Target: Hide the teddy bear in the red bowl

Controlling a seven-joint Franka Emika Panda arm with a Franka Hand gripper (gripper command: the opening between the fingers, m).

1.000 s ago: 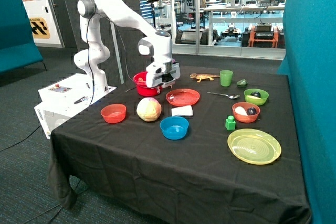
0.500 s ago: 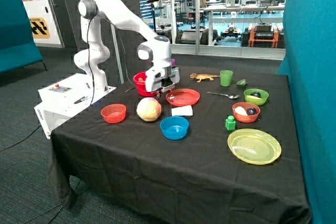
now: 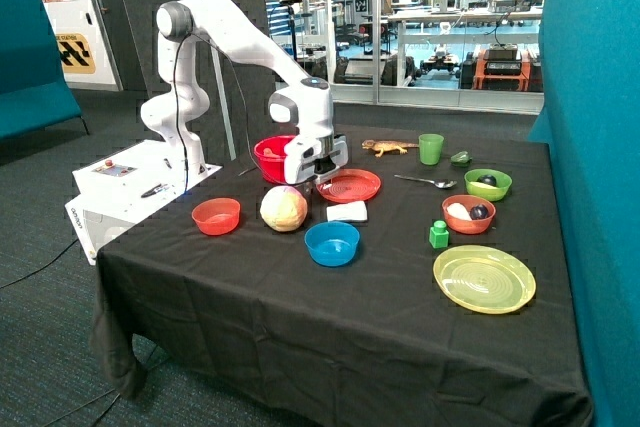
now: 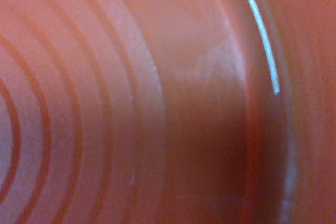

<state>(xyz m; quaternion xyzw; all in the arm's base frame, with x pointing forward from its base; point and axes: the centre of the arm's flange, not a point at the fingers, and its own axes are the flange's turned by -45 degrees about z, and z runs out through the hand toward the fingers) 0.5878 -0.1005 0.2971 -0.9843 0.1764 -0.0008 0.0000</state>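
Gripper [image 3: 322, 175] shifted since earlier frame, from red bowl [image 3: 272, 153] toward flat red plate [image 3: 349, 185]; wrist view fills with ribbed red plastic. Jaws' state cannot be told. Teddy bear not visible; hiding unconfirmed.

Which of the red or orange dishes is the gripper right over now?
The gripper sits at the flat red plate, beside the deep red bowl; the other two are shallow bowls farther off.

The outside camera stands off one corner of the tabletop [image 3: 300, 287], a little above it, and sees the whole arm. The wrist camera looks very closely at the ridged red plate [image 4: 105, 103], which both views share [image 3: 349, 185].
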